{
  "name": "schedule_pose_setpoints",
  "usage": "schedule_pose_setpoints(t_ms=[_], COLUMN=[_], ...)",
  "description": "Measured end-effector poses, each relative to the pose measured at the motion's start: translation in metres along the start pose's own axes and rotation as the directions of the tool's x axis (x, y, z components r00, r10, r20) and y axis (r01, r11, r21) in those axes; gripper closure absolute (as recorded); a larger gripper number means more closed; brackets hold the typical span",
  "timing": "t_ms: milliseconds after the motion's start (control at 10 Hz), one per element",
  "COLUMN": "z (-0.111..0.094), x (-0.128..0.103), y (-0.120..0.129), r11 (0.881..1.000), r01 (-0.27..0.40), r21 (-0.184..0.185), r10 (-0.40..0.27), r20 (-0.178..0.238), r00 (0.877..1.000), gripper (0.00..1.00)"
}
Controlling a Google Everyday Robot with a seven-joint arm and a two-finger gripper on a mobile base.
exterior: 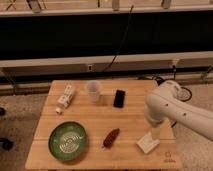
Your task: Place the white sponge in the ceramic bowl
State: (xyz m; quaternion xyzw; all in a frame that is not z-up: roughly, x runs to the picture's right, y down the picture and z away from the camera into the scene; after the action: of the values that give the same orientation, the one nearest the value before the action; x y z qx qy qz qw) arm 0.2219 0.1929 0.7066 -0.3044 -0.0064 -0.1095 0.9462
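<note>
Hovering over white sponge (148, 144), fingers (157, 133) spread wide.

Jaws mostly hid behind arm (167, 105), abv white sponge (148, 144).

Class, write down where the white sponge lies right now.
In the camera view, the white sponge lies at the near right corner of the table, right of the brown object, with the gripper just above it.

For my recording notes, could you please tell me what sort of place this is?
Probably a lab or test area: a wooden table of assorted items, a speckled floor, a cable down the dark wall behind. The gripper hangs over the white sponge at the table's right.
</note>
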Motion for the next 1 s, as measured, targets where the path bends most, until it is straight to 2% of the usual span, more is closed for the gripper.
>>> schedule_pose_setpoints(t_ms=[200, 500, 1000], z=[0.006, 0.036, 0.065], x=[-0.003, -0.010, -0.019], y=[0.004, 0.015, 0.024], r11=[1.000, 0.998, 0.994], r01=[0.026, 0.062, 0.104], r21=[-0.006, -0.020, -0.036], r10=[-0.026, -0.061, -0.100], r20=[0.007, 0.032, 0.083], r00=[1.000, 0.998, 0.991], gripper=[0.20, 0.20, 0.20])
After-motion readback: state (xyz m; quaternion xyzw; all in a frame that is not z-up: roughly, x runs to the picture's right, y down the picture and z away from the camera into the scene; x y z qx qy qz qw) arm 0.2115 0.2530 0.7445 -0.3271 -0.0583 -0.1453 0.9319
